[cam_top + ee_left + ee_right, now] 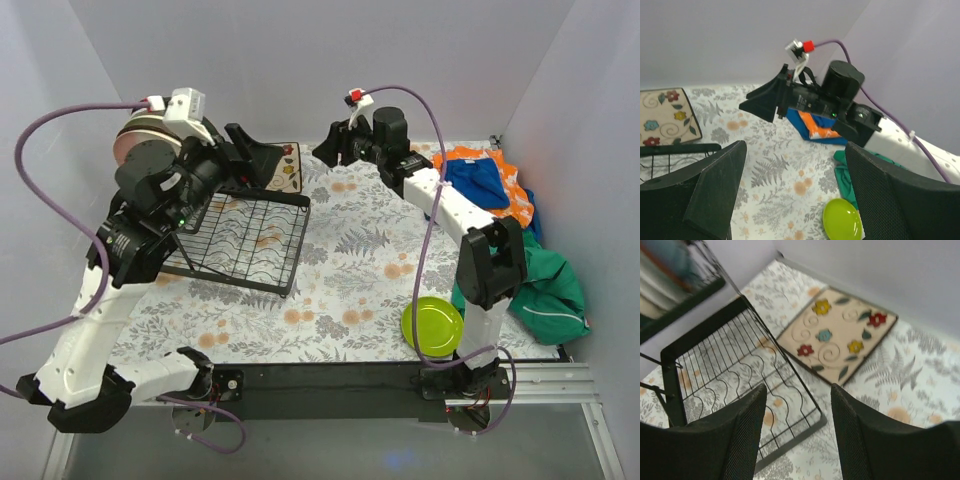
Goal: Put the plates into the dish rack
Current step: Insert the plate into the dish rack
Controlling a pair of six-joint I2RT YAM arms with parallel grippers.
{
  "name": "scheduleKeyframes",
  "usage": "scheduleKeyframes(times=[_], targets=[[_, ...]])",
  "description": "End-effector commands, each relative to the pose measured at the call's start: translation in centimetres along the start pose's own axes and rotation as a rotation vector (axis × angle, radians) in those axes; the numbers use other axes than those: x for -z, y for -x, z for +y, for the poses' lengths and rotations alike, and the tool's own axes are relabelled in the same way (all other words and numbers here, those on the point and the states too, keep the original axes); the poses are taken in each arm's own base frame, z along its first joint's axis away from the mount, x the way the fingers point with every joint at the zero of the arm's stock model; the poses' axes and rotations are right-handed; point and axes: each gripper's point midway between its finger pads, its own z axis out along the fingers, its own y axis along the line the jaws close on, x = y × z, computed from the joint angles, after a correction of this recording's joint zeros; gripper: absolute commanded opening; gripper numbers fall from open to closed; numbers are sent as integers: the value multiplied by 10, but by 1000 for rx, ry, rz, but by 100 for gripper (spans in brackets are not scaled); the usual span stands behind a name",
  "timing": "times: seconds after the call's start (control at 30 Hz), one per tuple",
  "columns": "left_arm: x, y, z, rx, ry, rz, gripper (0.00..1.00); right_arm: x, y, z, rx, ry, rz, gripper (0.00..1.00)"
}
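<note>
One fern-print tablecloth (pixel 350 270); grey walls (pixel 350 60)

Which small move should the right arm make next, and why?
Probably it should lower the right end effector toward the square flowered plate. Its jaws stand open with nothing between them near the far corner of the dish rack, while that plate lies flat at the far side of the table, outside the rack and not yet loaded.
</note>
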Motion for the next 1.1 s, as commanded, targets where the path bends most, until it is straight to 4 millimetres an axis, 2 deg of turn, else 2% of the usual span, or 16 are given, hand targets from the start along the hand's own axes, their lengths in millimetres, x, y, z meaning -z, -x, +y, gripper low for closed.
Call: scheduleKeyframes(times=[0.0, 0.2, 0.23, 0.3, 0.33, 0.37, 0.4, 0.43, 0.5, 0.53, 0.6, 0.63, 0.7, 0.73, 0.83, 1.07], targets=[[-4, -20, 0, 40, -7, 78, 79, -15, -60, -18, -255, 3, 200, 60], [-10, -33, 3, 127, 22, 103, 79, -58, -97, -46, -467, 26, 261, 63], [-10, -35, 5, 138, 29, 108, 79, -66, -116, -57, -500, 9, 282, 63], [-13, -40, 7, 168, 42, 117, 79, -78, -112, -64, -539, 7, 258, 63], [-13, -42, 7, 175, 44, 121, 79, -85, -128, -76, -561, -11, 271, 63], [-15, -47, 9, 191, 53, 132, 79, -90, -121, -82, -584, -21, 246, 63], [-17, -49, 11, 198, 61, 131, 79, -95, -125, -88, -602, -32, 242, 63], [-19, -52, 12, 205, 66, 138, 79, -99, -143, -101, -638, -57, 255, 63], [-24, -61, 15, 227, 78, 151, 79, -108, -137, -106, -659, -39, 216, 63], [-25, -62, 15, 233, 76, 151, 79, -113, -152, -112, -678, -43, 227, 63], [-31, -69, 17, 248, 83, 161, 79, -120, -151, -113, -721, -26, 205, 62], [-34, -70, 18, 252, 89, 163, 78, -125, -167, -115, -748, -22, 218, 62], [-37, -71, 18, 264, 91, 164, 78, -131, -164, -117, -777, -6, 190, 58], [-40, -74, 19, 279, 97, 171, 78, -135, -176, -120, -791, -12, 196, 58], [-42, -79, 19, 310, 106, 178, 78, -143, -183, -121, -803, -5, 186, 56], [-43, -79, 22, 363, 120, 154, 78, -157, -206, -108, -863, -1, 198, 51]])
